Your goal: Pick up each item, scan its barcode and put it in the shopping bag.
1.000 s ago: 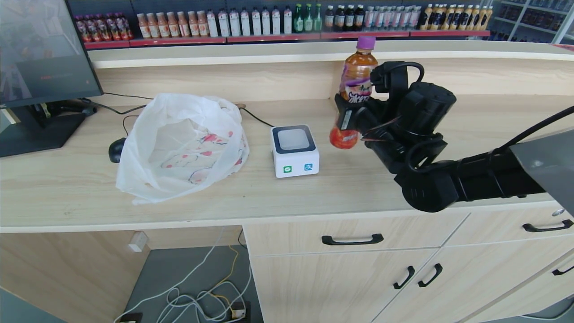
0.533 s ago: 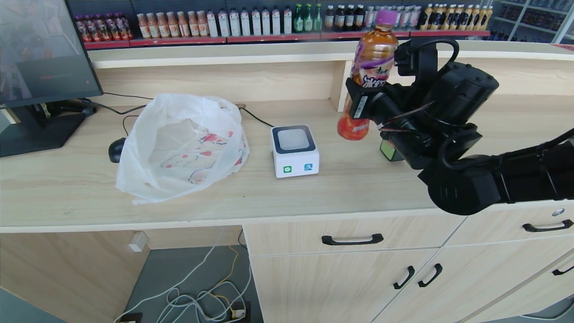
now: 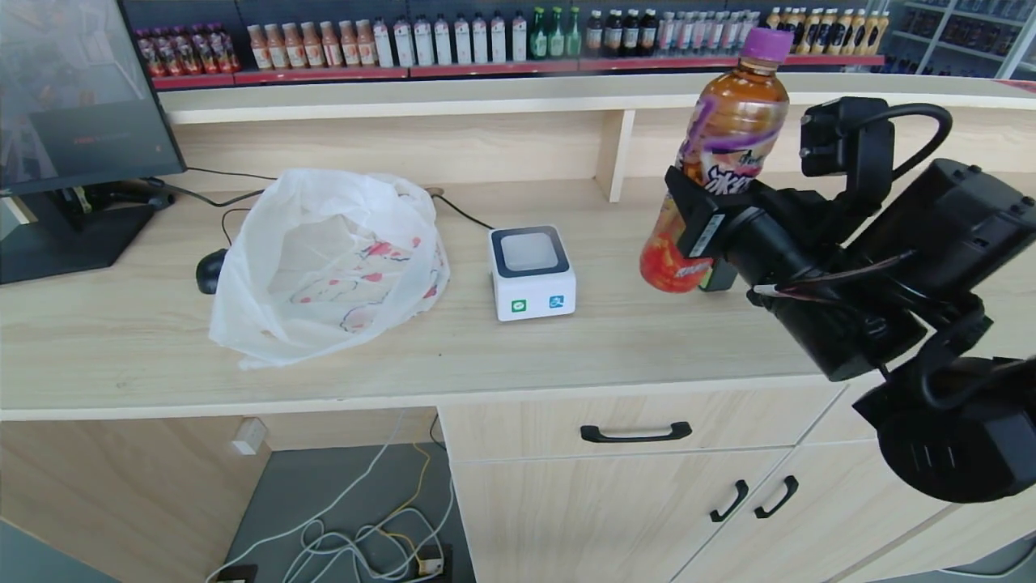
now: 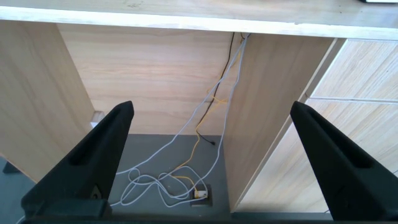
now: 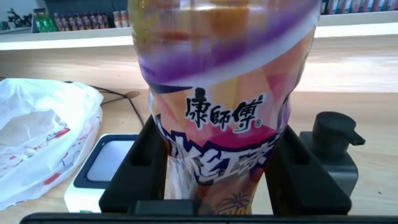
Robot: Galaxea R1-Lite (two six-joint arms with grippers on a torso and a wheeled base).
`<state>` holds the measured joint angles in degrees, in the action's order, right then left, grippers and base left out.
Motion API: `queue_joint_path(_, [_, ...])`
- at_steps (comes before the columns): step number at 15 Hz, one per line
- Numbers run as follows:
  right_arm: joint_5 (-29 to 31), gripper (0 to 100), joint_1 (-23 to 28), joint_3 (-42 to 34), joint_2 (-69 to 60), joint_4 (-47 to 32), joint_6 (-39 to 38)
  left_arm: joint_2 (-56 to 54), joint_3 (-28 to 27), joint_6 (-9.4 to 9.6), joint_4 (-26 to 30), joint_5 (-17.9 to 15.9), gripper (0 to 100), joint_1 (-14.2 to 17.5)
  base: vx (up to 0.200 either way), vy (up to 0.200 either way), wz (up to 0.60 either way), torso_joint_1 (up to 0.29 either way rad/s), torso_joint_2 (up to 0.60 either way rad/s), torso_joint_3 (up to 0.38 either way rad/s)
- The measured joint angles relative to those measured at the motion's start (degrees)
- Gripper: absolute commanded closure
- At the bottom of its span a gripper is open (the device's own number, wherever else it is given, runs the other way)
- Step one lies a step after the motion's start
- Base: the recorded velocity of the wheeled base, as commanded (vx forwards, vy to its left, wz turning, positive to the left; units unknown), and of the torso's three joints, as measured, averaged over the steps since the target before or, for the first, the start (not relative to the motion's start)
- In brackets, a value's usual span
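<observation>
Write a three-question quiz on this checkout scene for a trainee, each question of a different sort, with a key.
1. Multiple choice: what does the right gripper hold?
A. an upright bottle with a purple cap
B. a drinks can
C. a cardboard box

2. True or false: the shopping bag lies open on the counter, on the robot's left of the scanner.

3. Fill the gap: the left gripper hangs below the counter's edge with its fingers ____ and nothing between them.

Key: 1 A; 2 true; 3 open.
</observation>
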<state>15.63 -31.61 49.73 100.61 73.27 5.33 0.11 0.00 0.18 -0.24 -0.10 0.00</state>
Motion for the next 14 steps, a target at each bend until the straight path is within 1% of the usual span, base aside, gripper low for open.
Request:
queue_joint_path(2, [0.2,100,-1.0,-4.3,-2.5,2.4,1.2,0.0,0.0,0.0,0.0,0.0,0,0.0,0.0,0.0,0.0,0.0,0.0,0.0])
queue_joint_path(4, [0.2,100,-2.3,-9.0,-4.1,8.2,3.2,0.0,0.0,0.0,0.0,0.0,0,0.0,0.0,0.0,0.0,0.0,0.0,0.0])
queue_joint_path(7, [0.4,100,-5.9,-17.0,-5.2,14.9,5.7,0.0,0.0,0.0,0.0,0.0,0,0.0,0.0,0.0,0.0,0.0,0.0,0.0])
queue_joint_path(9, [0.4,100,-7.4,-20.9,-6.5,16.3,7.2,0.0,0.0,0.0,0.0,0.0,0,0.0,0.0,0.0,0.0,0.0,0.0,0.0])
queue_joint_path(14, [0.4,100,-10.0,-28.9,-10.8,16.6,8.2,0.0,0.0,0.0,0.0,0.0,0,0.0,0.0,0.0,0.0,0.0,0.0,0.0])
